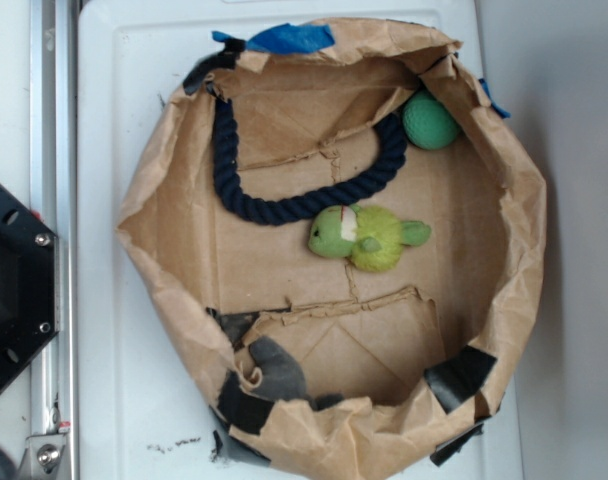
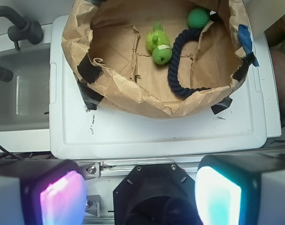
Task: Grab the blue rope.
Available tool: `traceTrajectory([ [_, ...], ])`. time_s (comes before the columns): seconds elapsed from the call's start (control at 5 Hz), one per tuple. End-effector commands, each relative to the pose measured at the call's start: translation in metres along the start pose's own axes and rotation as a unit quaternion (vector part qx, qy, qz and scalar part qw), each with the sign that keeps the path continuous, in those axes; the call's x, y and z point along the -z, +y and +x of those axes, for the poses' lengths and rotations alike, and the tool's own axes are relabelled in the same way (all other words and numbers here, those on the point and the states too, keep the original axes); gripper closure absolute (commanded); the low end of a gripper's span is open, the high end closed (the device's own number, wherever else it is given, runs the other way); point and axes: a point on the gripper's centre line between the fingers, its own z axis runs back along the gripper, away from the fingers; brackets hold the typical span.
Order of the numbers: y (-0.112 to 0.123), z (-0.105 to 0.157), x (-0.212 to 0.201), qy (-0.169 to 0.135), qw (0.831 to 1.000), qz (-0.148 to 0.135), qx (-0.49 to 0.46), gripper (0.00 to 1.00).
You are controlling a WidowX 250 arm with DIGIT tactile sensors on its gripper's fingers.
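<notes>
The blue rope (image 1: 284, 205) is a thick navy twisted cord lying in a U on the floor of a brown paper basin (image 1: 164, 270), toward its upper half. The wrist view shows the blue rope (image 2: 177, 79) as a loop inside the basin, far ahead. My gripper (image 2: 139, 199) is open, its two glowing pads wide apart, nothing between them. It hovers high above the black robot base, well short of the basin. The exterior view does not show the gripper.
A green plush toy (image 1: 369, 237) lies just below the rope's bend, and a green ball (image 1: 430, 122) sits by the rope's right end. Crumpled paper walls with black tape (image 1: 462, 375) ring the basin. The black robot base (image 1: 14, 290) is at left. A grey sink (image 2: 20, 89) lies beside the white board.
</notes>
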Motion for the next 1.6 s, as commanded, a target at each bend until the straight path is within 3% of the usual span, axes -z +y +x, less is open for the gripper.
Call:
traceTrajectory([
  [0.0,0.000,0.000,0.000,0.000,1.000,0.000,0.000,0.00],
  [0.2,0.007,0.025,0.023,0.014,0.997,-0.014,0.069,0.00],
  [0.4,0.014,0.041,0.027,0.018,1.000,-0.007,0.016,0.00],
  [0.6,0.013,0.066,0.039,0.016,0.997,-0.025,0.066,0.00],
  [0.8,0.013,0.086,0.068,0.016,0.993,-0.025,0.113,0.00],
  [1.0,0.017,0.101,0.094,0.012,0.989,-0.040,0.144,0.00],
  [1.2,0.032,0.109,0.117,-0.013,0.984,-0.058,0.165,0.00],
  [1.4,0.049,0.112,0.147,-0.013,0.984,-0.092,0.154,0.00],
])
